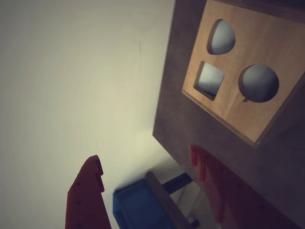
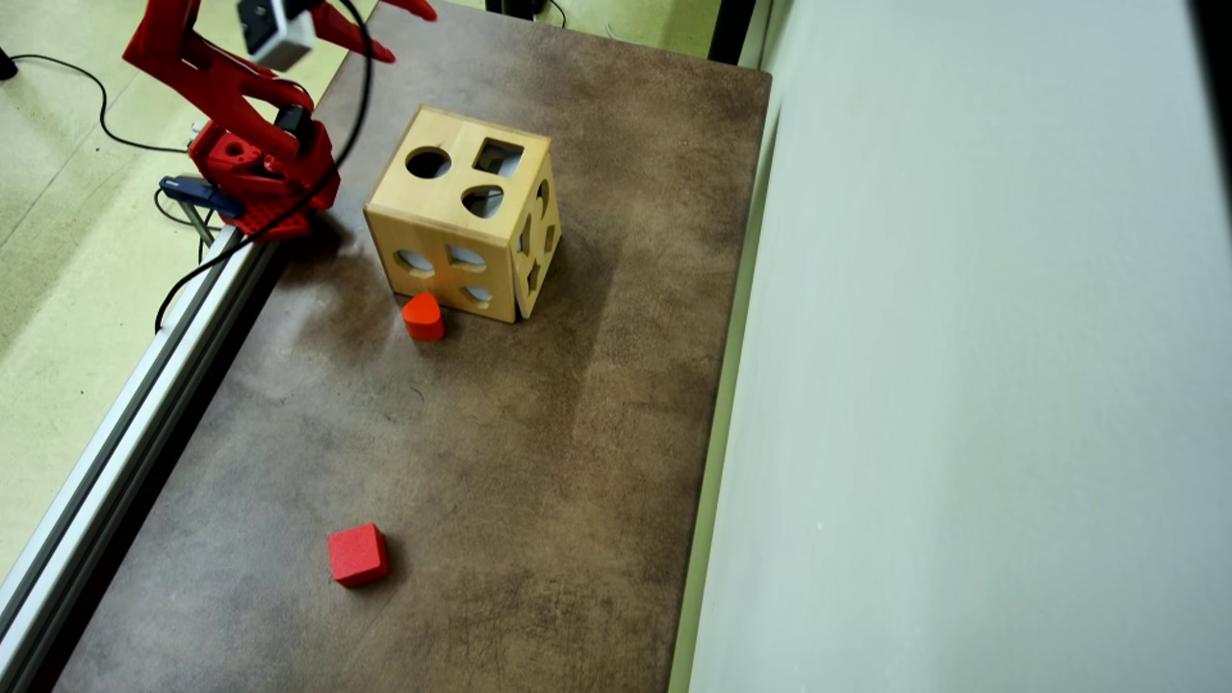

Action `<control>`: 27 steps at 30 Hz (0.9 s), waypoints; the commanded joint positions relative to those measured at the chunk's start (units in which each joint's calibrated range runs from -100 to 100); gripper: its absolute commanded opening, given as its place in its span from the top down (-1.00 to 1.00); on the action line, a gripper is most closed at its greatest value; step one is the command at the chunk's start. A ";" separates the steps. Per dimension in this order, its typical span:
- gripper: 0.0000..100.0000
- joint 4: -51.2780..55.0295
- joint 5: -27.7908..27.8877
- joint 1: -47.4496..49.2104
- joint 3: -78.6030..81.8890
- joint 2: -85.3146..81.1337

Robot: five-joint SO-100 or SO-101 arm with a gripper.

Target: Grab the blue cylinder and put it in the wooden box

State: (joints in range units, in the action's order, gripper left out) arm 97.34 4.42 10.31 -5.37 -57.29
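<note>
Standing by the brown table (image 2: 577, 433), the closest thing to me was the small red cube block (image 2: 356, 555), sitting alone and well apart from everything else. Further in was the orange-red rounded heart-like block (image 2: 423, 316), just beside the front face of the big light-wood box with shape cut-outs (image 2: 462, 212). Past that, the red two-finger gripper (image 2: 399, 29) hung up in the air beyond the box's far corner, fingers spread apart with nothing between them; the wrist view showed the same gap (image 1: 144, 155). Thing is, I couldn't spot the blue cylinder anywhere, on the table or in the claw. The only blue bits were a clamp (image 2: 197, 192) on the table edge by the arm's base and something beyond the table's far end, which showed low in the wrist view (image 1: 138, 205), so don't mistake either for it. The round hole on top of the box looked dim inside, and I couldn't tell what was in there. My guess is it's either in the box or out of frame. If it's a fresh grab, I'd find the cylinder first, come straight down over it, and steer clear of both red blocks.
</note>
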 commanded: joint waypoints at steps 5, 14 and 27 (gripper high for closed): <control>0.43 0.57 -0.24 -0.21 -1.96 -12.05; 0.43 0.65 -0.20 -0.28 -1.96 -15.62; 0.43 0.81 -0.10 -5.11 -0.62 -20.29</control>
State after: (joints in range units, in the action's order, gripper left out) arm 97.42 4.27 5.50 -6.28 -76.44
